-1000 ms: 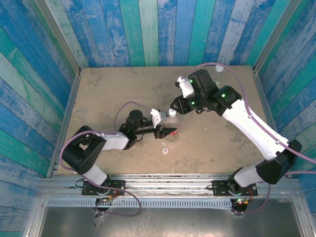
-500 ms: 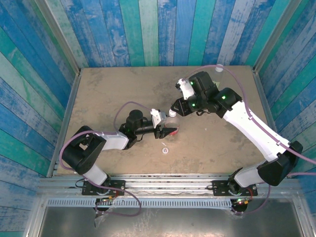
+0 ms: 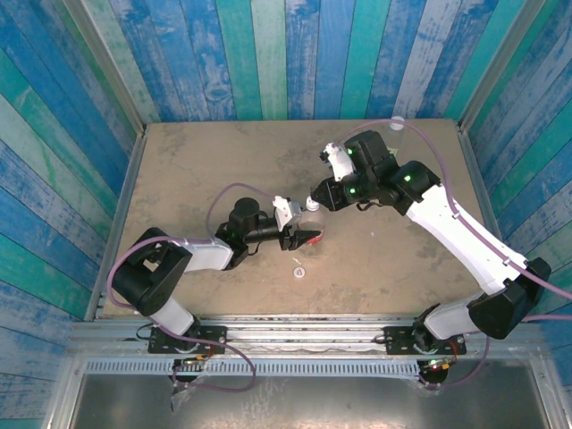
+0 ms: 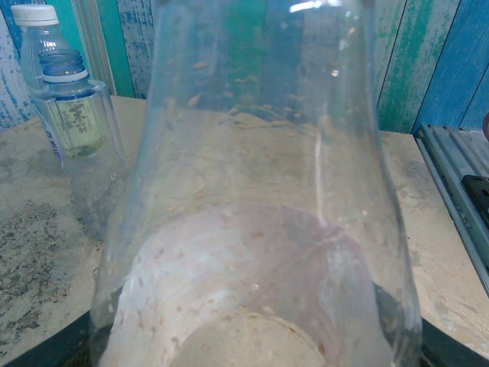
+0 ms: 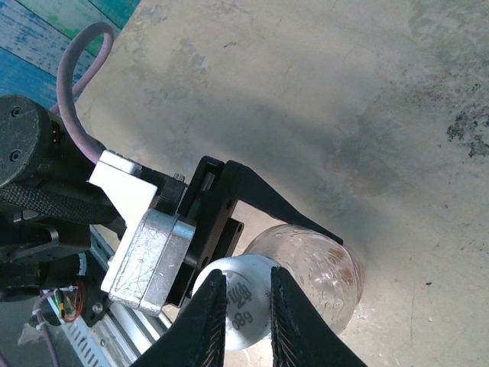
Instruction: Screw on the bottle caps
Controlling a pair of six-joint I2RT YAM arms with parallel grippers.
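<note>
Two things could go wrong here. The white cap (image 5: pixel 243 306) could go on crooked and jam if it sits tilted on the neck when the turning begins. The thin clear bottle (image 5: pixel 325 267), which has a red label, could spin or buckle in its clamp, since smooth plastic gives little purchase. The right gripper (image 5: pixel 246 277) is closed on that cap from above, with one dark finger on each side. The cap rests on the mouth of the upright bottle, below and to one side of the wrist. The left gripper (image 3: pixel 304 234) clamps the bottle's body from the side, near the middle of the table (image 3: pixel 197 161). A second cap (image 3: pixel 298 272) lies loose on the table just nearer the arm bases, apart from both grippers
</note>
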